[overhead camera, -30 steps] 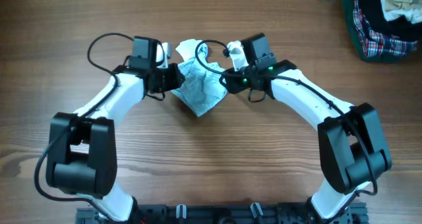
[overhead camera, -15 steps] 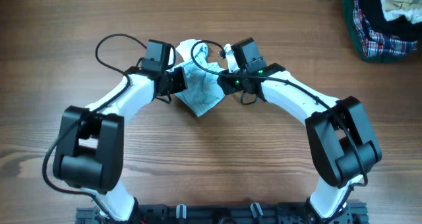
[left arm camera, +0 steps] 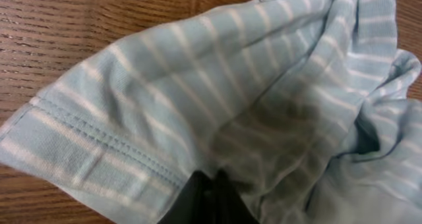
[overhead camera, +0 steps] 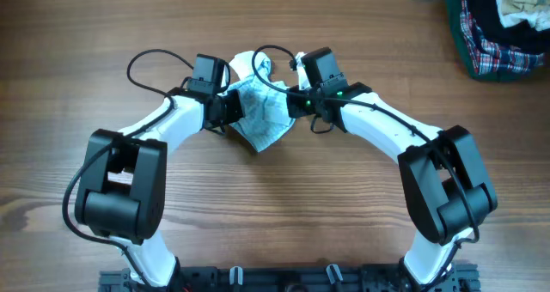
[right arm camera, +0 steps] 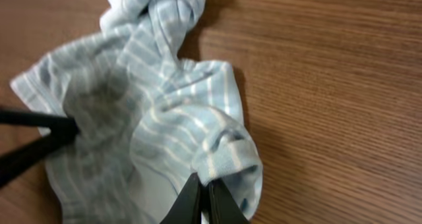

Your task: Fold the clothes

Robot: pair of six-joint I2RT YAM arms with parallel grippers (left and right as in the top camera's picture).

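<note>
At centre, left pincer (overhead camera: pixel 229 109) and right pincer (overhead camera: pixel 293 104) pinch the clothes (overhead camera: pixel 263 122).

One striped cloth (overhead camera: pixel 265 118), one left claw (left arm camera: pixel 206 188), one right claw (right arm camera: pixel 206 192), one garment pile (overhead camera: pixel 485 34), one table (overhead camera: pixel 275 219)

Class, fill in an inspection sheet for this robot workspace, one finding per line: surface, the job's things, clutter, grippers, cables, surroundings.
Surface: wooden table, brown grain.
Job's things: light-blue striped cloth, crumpled between the two grippers, not yet folded.
Clutter: garment pile of plaid, dark and cream pieces at the far right corner.
Grippers: left gripper shut on the cloth near its stitched hem; right gripper shut on a rolled edge.
Cables: black cable looping off the left arm; another arching over the cloth.
Surroundings: nothing seen beyond the table.
</note>
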